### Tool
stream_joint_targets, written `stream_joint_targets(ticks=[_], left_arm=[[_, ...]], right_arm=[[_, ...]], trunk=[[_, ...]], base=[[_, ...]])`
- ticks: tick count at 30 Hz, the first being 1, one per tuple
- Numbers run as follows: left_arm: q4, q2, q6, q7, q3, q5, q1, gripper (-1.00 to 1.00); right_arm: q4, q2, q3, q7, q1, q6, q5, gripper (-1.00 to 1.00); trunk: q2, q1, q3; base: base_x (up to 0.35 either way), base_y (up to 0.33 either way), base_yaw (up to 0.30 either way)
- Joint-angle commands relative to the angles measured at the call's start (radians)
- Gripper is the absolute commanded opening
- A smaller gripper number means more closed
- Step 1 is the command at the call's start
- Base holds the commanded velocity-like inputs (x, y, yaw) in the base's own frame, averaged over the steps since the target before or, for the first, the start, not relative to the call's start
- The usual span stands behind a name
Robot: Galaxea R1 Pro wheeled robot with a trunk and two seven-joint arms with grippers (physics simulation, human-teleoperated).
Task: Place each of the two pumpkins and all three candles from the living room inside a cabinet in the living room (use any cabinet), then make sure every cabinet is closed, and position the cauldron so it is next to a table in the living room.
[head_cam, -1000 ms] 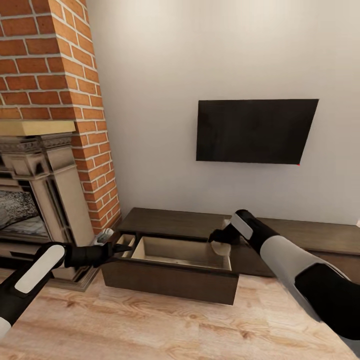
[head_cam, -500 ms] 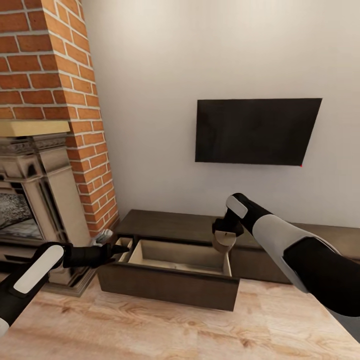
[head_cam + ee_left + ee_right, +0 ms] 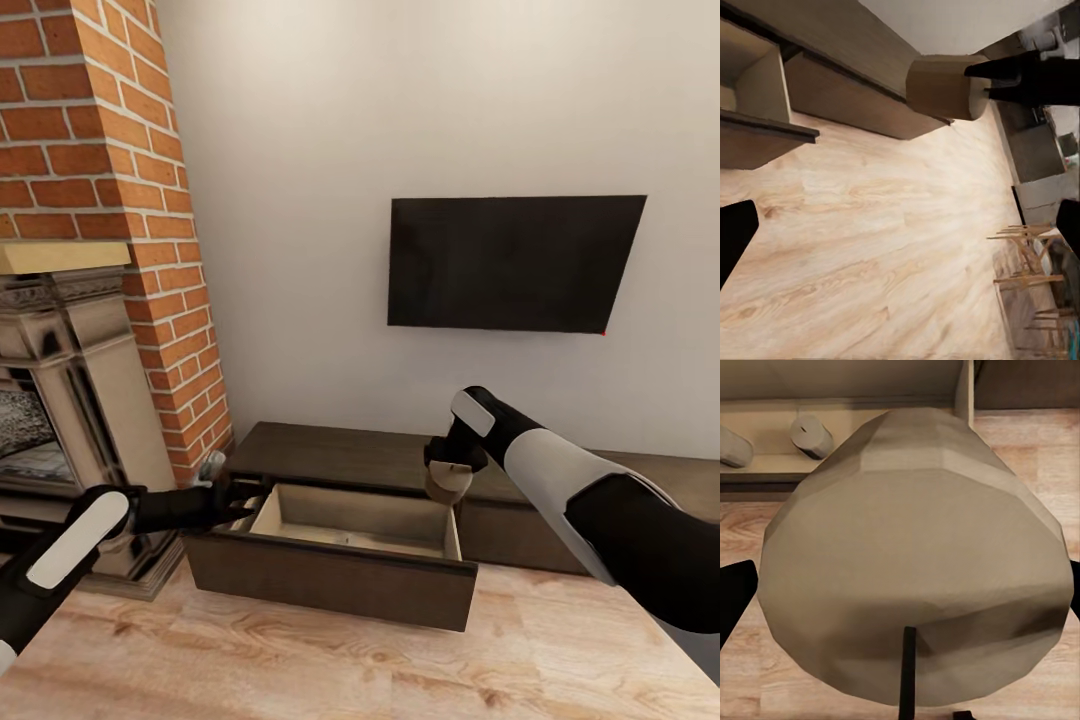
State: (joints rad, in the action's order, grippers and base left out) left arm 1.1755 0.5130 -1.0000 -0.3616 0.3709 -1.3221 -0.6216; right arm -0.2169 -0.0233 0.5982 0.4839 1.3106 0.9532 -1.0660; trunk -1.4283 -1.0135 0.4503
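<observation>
The dark brown cabinet (image 3: 330,448) stands against the wall with one drawer (image 3: 330,575) pulled out, pale wood inside. My right gripper (image 3: 452,468) is shut on a beige candle (image 3: 446,486), holding it just above the drawer's right end. The right wrist view shows this candle (image 3: 915,555) close up with its black wick, and two more candles (image 3: 810,435) lying in the drawer below. My left gripper (image 3: 238,496) is open at the drawer's left end, nothing between its fingers (image 3: 735,232). The pumpkins and the cauldron are out of view.
A brick chimney with a stone fireplace (image 3: 70,400) stands left of the cabinet, close to my left arm. A black TV (image 3: 515,262) hangs on the wall above. The floor is light wood (image 3: 350,670). Wooden chairs (image 3: 1027,259) stand farther off.
My right arm has lifted the candle a little from the drawer's right corner, then held still. The head view has shifted slightly. The left gripper stays at the drawer's left end.
</observation>
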Motion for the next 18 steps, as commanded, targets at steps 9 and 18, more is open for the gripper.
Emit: stream_joint_targets(ticks=[9,18], left_arm=[[0.01,0.096,-0.002,-0.49,0.165,0.002,-0.001,1.0],[0.017,0.102,-0.002,-0.508,0.17,0.001,-0.001,1.0]], right_arm=[[-0.001,-0.003,0.007,0.008,0.001,-0.001,-0.012,-1.0],[-0.001,-0.003,0.008,0.009,-0.001,-0.041,-0.014,-1.0]], trunk=[[-0.001,0.0,0.001],[-0.001,0.0,0.001]], base=[[0.095,0.0,0.0],[0.285,0.0,0.0]])
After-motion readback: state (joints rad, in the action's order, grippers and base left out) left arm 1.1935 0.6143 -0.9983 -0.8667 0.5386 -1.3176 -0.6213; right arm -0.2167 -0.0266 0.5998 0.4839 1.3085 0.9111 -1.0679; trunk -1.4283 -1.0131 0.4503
